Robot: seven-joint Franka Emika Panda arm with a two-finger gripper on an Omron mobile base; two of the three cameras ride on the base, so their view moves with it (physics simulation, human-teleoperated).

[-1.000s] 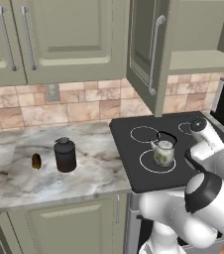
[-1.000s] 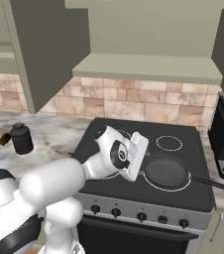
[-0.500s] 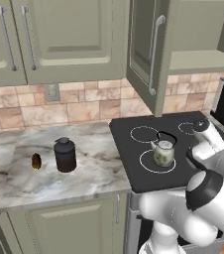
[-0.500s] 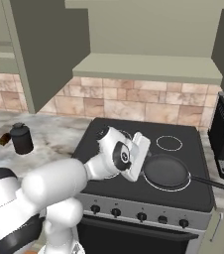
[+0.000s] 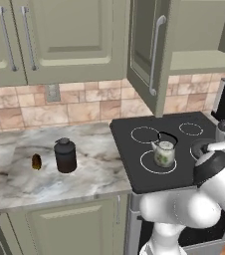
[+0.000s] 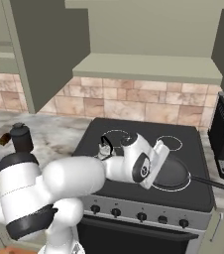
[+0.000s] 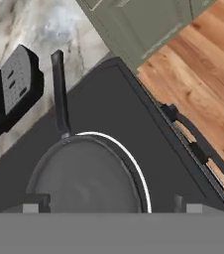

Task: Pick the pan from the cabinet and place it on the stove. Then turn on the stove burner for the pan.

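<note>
1 seemingly empty pan (image 7: 84, 181) on stove (image 7: 134, 134)

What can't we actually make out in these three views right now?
- Right base view: the near left part of the pan is behind the arm's hand.
- Left base view: the pan is partly behind the arm.
- Hand view: the pan is cut off at the bottom; the gripper shows just its open tips.
- Right base view: knobs too small to read their settings.
</note>
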